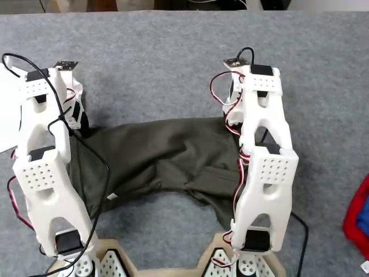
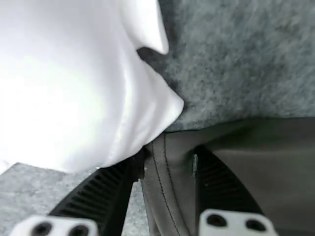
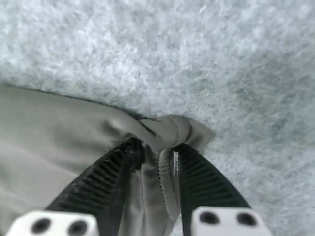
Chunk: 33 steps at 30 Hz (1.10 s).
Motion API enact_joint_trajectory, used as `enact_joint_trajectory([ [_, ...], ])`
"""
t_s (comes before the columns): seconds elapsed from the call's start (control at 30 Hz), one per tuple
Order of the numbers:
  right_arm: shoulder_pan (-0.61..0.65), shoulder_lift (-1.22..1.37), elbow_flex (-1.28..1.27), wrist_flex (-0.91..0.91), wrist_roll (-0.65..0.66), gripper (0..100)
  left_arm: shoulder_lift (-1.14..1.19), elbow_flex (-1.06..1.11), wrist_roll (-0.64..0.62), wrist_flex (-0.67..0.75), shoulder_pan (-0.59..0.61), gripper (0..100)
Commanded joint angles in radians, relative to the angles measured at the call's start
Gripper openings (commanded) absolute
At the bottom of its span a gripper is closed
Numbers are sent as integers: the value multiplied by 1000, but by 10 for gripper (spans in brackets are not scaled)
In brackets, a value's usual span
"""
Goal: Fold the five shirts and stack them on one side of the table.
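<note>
Olive shirt (image 1: 155, 156) lies crumpled on grey surface (image 1: 173, 57). Left tool (image 2: 168, 156) nips its hem beside a white garment (image 2: 74, 73); right tool (image 3: 156, 149) pinches a bunched corner. Risk: thin grips slipping, that garment snagging.

The grey felt-covered tabletop (image 1: 173, 63) I'm working over takes up nearly the whole high view, and its fuzzy, speckled surface (image 3: 236, 64) fills the background of both wrist views. At the bottom edge of the high view I see a pale wooden base board (image 1: 167, 272). Low on the right edge sits a red and blue item (image 1: 360, 216), cut off by the frame. I can't tell what it is.
</note>
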State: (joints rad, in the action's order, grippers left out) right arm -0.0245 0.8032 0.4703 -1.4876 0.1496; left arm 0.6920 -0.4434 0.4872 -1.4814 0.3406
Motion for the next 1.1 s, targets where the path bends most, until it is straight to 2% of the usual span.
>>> enact_joint_trajectory([
  [0.0, -24, 10, 27, 17, 15, 137, -8, -37, 5, 12, 12, 167],
  [0.17, -19, 10, 31, 25, 17, 80, -8, -40, -9, 14, 5, 161],
  [0.5, -33, 10, 35, 44, 17, 72, -8, -48, -37, 20, -66, 19],
  [0.77, -70, 4, 102, 38, 9, 44, -12, -63, -32, 20, -101, 19],
  [1.07, -148, 7, 277, -15, 9, 44, -10, -281, -35, -18, -132, 19],
])
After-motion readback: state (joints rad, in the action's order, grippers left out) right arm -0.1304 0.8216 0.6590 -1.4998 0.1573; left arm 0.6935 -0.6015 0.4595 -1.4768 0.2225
